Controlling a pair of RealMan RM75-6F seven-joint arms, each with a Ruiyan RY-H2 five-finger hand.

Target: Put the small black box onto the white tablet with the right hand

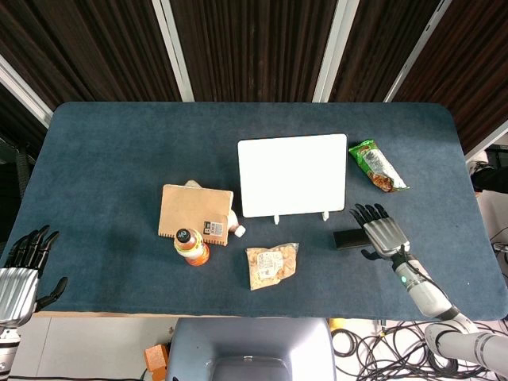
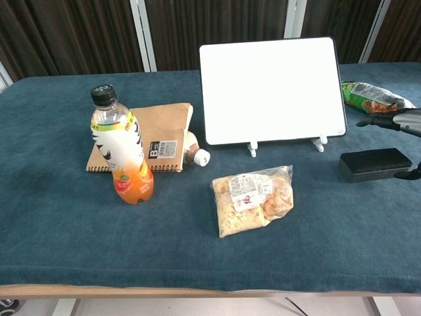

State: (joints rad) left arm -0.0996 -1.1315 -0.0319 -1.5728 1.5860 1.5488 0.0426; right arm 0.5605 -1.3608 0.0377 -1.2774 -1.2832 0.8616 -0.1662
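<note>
The small black box [image 1: 347, 239] [image 2: 375, 164] lies flat on the blue table, just in front of the right corner of the white tablet [image 1: 293, 175] [image 2: 272, 89]. The tablet is propped up on a small white stand. My right hand [image 1: 383, 231] [image 2: 397, 121] is at the box's right end, fingers spread and pointing towards the back of the table. In the chest view its fingers hang above the box and its thumb shows beside the box at the frame's edge. It holds nothing. My left hand [image 1: 22, 267] rests off the front left corner, fingers apart and empty.
A brown spiral notebook [image 1: 196, 213] [image 2: 150, 147] lies left of the tablet with a small bottle [image 1: 236, 228] lying beside it. An orange drink bottle [image 1: 191, 246] [image 2: 121, 150] stands in front. A snack bag [image 1: 272, 264] [image 2: 252, 197] lies front centre. A green packet [image 1: 378, 165] [image 2: 368, 97] lies right of the tablet.
</note>
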